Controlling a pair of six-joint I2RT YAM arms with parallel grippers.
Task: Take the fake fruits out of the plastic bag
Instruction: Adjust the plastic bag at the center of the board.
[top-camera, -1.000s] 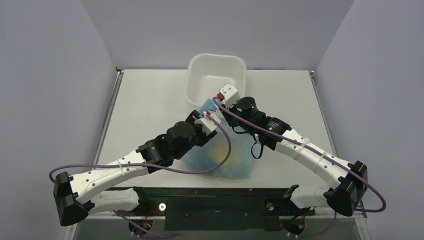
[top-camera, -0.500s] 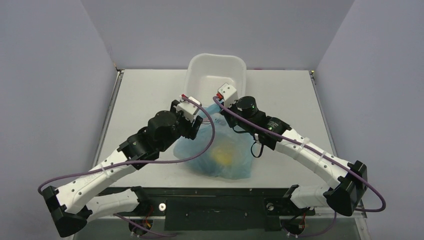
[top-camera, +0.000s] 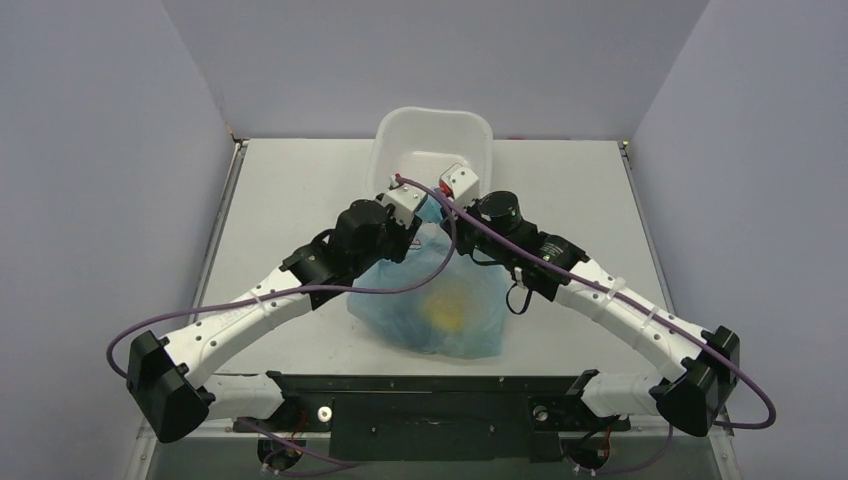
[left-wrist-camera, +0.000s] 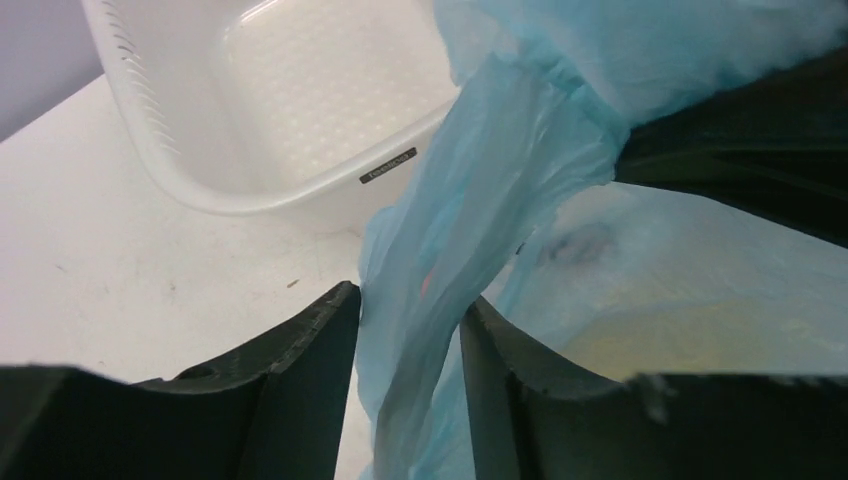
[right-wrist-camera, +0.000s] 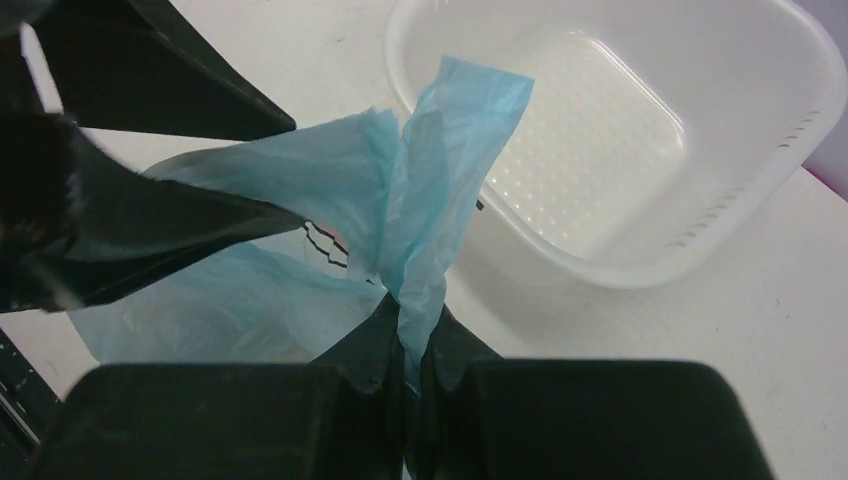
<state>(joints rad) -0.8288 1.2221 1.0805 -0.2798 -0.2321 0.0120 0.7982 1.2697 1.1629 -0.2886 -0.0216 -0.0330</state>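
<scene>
The light blue plastic bag (top-camera: 440, 300) lies at the table's near middle, its top pulled up between my two grippers. A yellow fruit (top-camera: 445, 310) shows dimly through it; it also shows in the left wrist view (left-wrist-camera: 680, 340). The other fruits are hidden. My right gripper (right-wrist-camera: 410, 320) is shut on a bunched strip of the bag's top (right-wrist-camera: 440, 170). My left gripper (left-wrist-camera: 410, 298) is open, its two fingers on either side of another fold of the bag (left-wrist-camera: 470, 180). In the top view the left gripper (top-camera: 418, 215) and the right gripper (top-camera: 445, 205) are close together above the bag's far end.
A white square tub (top-camera: 385, 150) stands just behind the grippers, with nothing in it; it also shows in the left wrist view (left-wrist-camera: 170, 130) and the right wrist view (right-wrist-camera: 620, 270). Walls close in the table's left, right and back.
My left arm has shifted a little at the bag's top, beside the right gripper. The right gripper has held its place on the bag.
</scene>
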